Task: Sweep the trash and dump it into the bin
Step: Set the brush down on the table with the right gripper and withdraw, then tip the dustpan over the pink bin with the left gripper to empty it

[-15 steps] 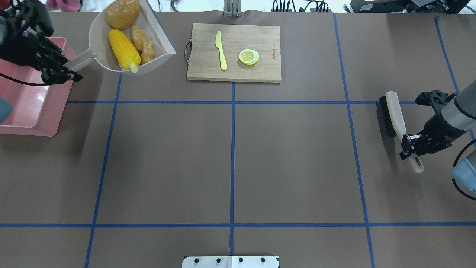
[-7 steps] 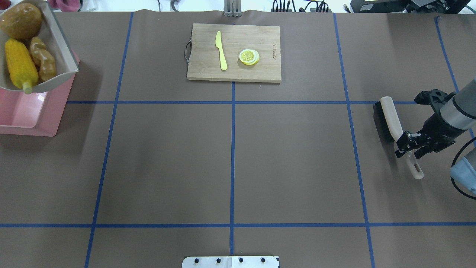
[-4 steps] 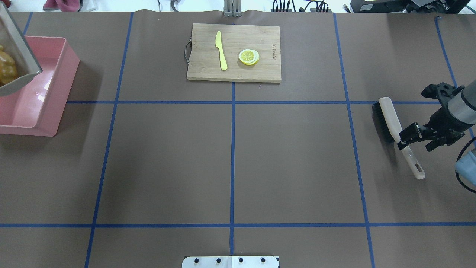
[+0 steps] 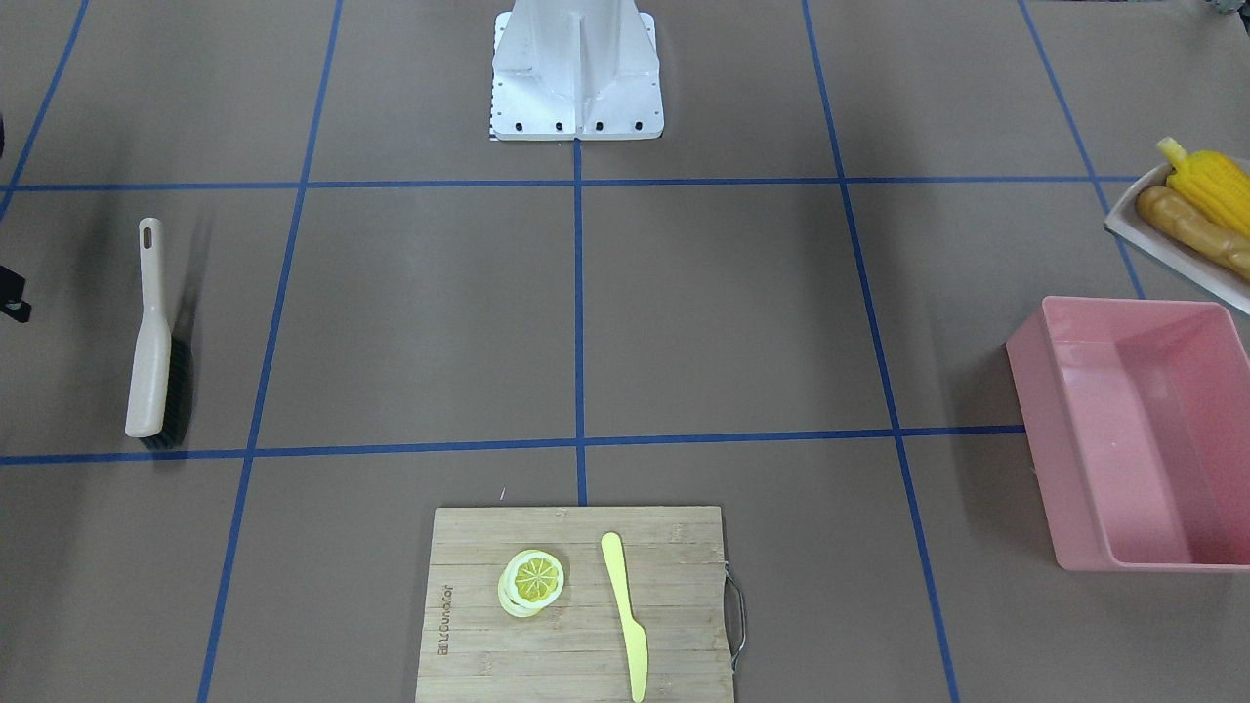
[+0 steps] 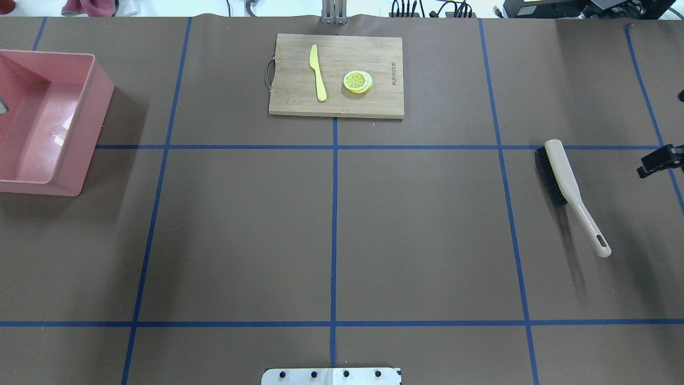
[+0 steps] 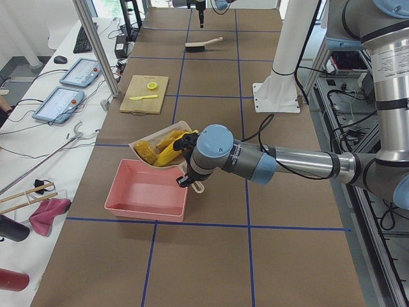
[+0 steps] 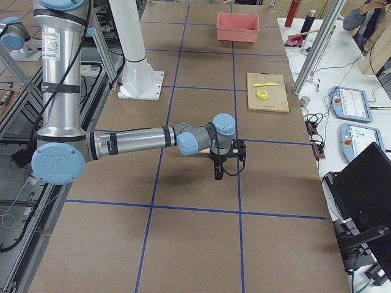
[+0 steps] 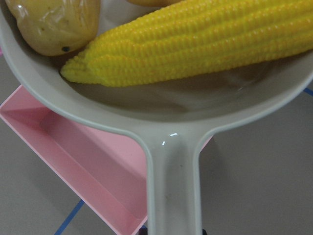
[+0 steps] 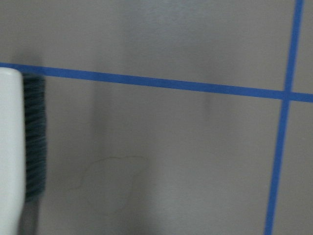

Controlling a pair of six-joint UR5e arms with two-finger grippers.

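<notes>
My left gripper (image 6: 192,174) is shut on the handle of the beige dustpan (image 8: 171,191) and holds it in the air over an edge of the pink bin (image 6: 147,204). In the pan lie the trash pieces: a yellow corn cob (image 8: 195,44), a brown potato (image 8: 54,24) and a tan ginger root (image 4: 1187,229). The bin (image 5: 80,133) stands empty at the table's left end. The beige brush (image 5: 558,166) lies loose on the table. My right gripper (image 5: 660,160) is open to the right of it, mostly past the frame edge, holding nothing.
A wooden cutting board (image 5: 374,59) at the far middle carries a yellow plastic knife (image 5: 318,72) and lemon slices (image 5: 358,82). The foot of a white post stands at the near middle edge. Blue tape lines cross the brown tabletop.
The dustpan with the trash has swung left, over the bin and out of the overhead view. My right gripper opened, let go of the brush handle and drew back to the right.
</notes>
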